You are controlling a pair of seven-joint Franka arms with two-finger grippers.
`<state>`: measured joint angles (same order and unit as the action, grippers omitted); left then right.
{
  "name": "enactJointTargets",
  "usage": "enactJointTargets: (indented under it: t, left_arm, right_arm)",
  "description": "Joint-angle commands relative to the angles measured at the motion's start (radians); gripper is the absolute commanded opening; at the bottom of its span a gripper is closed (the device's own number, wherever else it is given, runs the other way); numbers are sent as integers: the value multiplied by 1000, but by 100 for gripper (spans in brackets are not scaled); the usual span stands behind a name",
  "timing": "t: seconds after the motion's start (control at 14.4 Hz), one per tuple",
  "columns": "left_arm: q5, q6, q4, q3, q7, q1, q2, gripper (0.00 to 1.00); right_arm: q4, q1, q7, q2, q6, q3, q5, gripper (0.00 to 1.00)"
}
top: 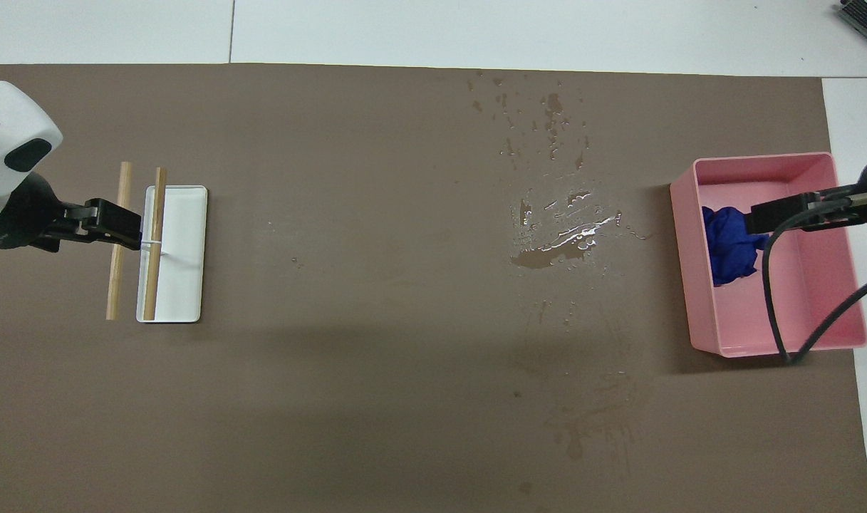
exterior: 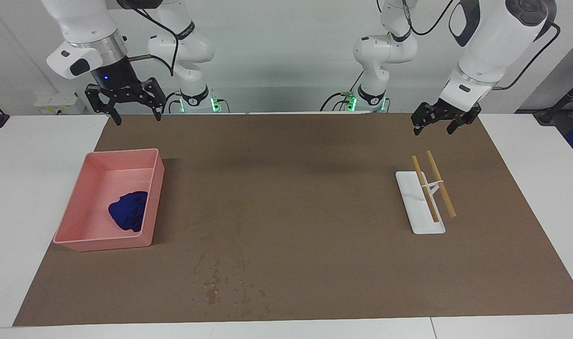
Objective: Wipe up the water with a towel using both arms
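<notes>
The blue towel [exterior: 128,210] lies bunched in the pink tray [exterior: 121,153] toward the right arm's end of the mat; it also shows in the overhead view [top: 729,246]. Water [exterior: 215,282] is scattered as dark wet spots on the brown mat, beside the tray and farther from the robots; the overhead view shows a glossy patch [top: 561,242]. My right gripper [exterior: 138,117] is open and empty, raised over the tray [top: 761,158]; from above it [top: 768,214] overlaps the towel's edge. My left gripper [exterior: 433,128] is open and empty, held in the air and waiting.
A white flat stand [exterior: 420,207] with two wooden sticks [exterior: 439,183] across it lies toward the left arm's end of the mat, under the left gripper [top: 112,221] in the overhead view. White table borders the mat.
</notes>
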<state>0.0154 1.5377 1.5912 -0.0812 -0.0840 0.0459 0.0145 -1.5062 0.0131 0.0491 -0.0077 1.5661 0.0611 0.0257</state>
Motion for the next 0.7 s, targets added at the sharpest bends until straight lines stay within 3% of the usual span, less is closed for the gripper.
enactJointTargets:
  t: [0.0,0.63]
  left_arm:
    - [-14,13,27,6,1,6,-21,100]
    - [-14,13,27,6,1,6,-21,100]
  right_arm:
    - [26,-15,-11,23,-38,-15,8,100]
    - [4,5,-14,12,-64,-15,7,100]
